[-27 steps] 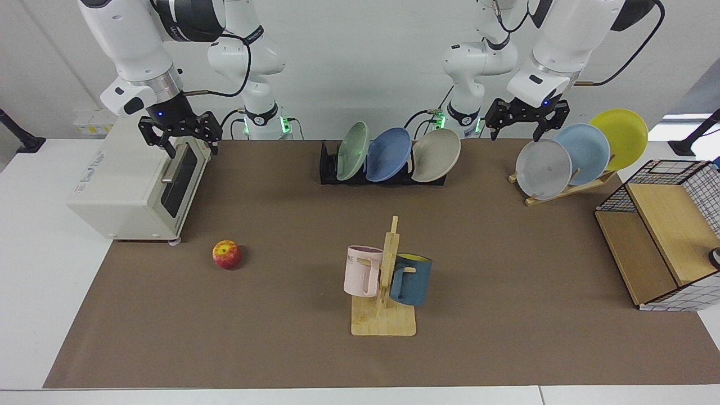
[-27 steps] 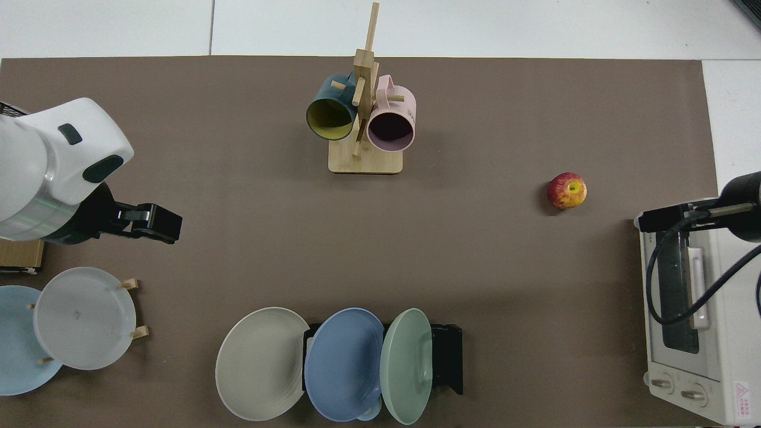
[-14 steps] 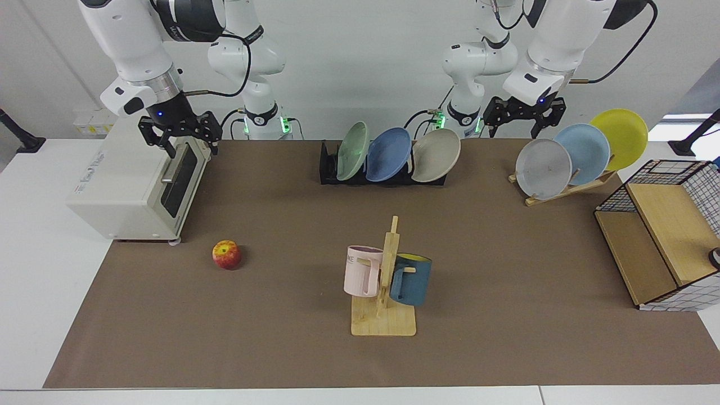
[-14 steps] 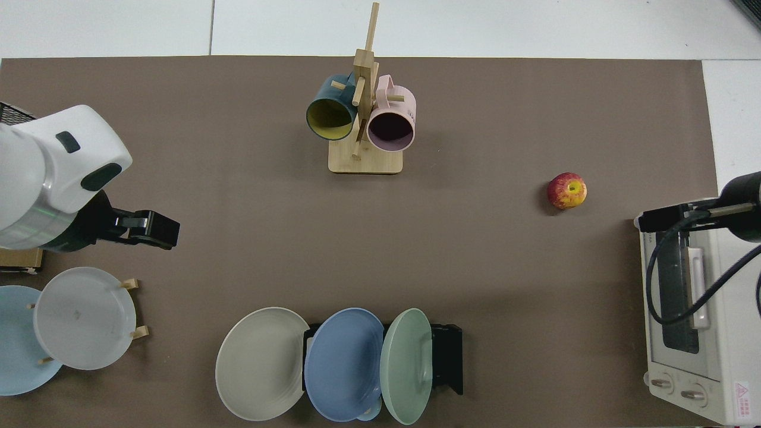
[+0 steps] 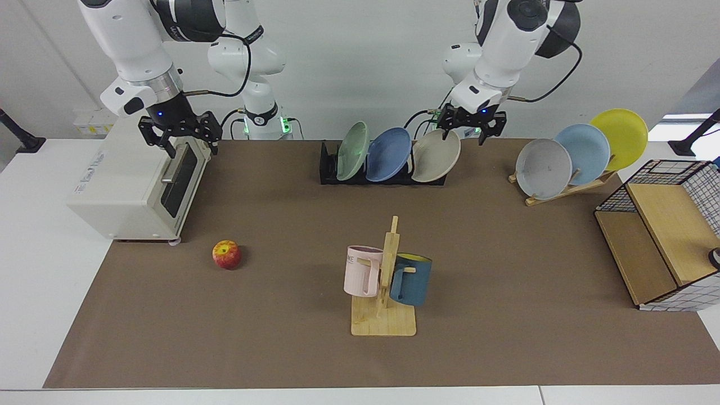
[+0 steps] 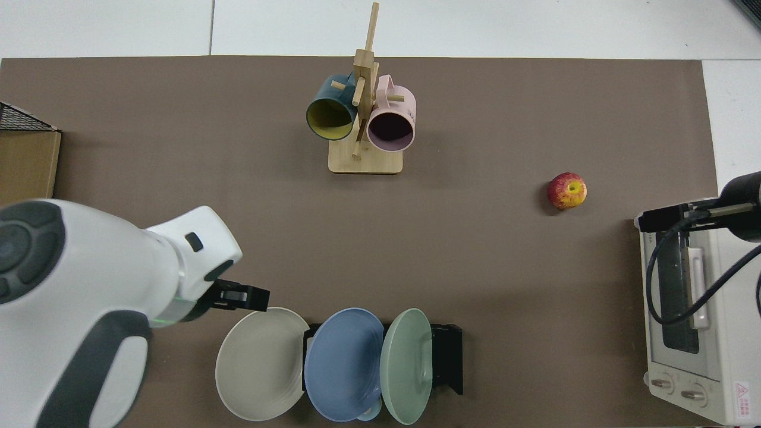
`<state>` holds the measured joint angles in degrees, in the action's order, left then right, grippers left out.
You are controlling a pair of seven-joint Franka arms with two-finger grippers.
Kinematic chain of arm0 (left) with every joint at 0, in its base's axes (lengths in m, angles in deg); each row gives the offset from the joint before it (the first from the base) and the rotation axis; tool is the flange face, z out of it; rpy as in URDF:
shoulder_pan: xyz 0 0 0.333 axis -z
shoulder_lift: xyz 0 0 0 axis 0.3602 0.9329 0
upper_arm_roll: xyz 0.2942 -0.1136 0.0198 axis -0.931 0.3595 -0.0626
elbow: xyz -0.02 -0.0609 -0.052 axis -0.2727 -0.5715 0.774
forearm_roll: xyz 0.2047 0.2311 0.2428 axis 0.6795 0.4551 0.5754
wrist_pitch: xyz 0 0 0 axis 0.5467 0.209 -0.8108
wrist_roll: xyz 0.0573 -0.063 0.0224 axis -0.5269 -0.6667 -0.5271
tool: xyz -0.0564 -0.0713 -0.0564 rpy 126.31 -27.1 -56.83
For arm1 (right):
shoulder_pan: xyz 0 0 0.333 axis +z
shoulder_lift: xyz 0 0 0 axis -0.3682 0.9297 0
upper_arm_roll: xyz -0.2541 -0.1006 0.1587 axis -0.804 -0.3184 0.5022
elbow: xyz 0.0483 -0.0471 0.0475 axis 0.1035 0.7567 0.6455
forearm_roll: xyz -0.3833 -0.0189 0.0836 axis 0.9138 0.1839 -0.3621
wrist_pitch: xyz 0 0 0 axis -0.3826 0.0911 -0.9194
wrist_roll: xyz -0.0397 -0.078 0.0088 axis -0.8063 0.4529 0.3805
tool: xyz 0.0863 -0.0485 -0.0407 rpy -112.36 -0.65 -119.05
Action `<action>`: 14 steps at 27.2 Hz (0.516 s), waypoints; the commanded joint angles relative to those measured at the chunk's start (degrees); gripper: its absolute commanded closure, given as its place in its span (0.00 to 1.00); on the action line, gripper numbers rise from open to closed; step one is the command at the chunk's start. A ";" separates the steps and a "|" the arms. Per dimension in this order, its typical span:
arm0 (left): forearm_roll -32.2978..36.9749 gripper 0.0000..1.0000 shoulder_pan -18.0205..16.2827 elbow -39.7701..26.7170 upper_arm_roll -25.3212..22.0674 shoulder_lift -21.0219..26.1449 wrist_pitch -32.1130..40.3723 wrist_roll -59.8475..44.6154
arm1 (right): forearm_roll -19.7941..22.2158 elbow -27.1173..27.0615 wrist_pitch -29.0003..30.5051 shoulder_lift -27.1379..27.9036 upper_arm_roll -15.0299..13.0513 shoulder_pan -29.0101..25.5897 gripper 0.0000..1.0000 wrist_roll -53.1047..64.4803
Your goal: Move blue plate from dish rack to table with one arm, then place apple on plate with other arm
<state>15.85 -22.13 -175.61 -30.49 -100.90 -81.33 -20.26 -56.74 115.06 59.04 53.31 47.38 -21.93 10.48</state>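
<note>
Black dish rack [image 5: 329, 164] holds sage, blue plate [image 5: 388, 154] mid-slot, beige; apple [image 5: 226, 254] on bench [image 5: 506, 253]; left claw [image 5: 471, 129] open, empty, above beige plate; right claw [image 5: 180, 136] open over toaster oven, waiting.

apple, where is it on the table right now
In the facing view, the small red apple with a yellow-green stem patch sits alone on the brown mat, toward that view's left, just in front of the white toaster oven.
</note>
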 commanded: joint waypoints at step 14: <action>-11.03 0.01 -0.21 -23.45 17.86 -9.24 -22.67 -9.32 | -0.32 1.02 0.73 -0.84 0.28 -0.20 0.00 -1.12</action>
<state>6.71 -22.13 -194.15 -16.52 -109.05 -96.84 -25.32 -56.74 115.06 59.04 53.31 47.38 -21.93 10.48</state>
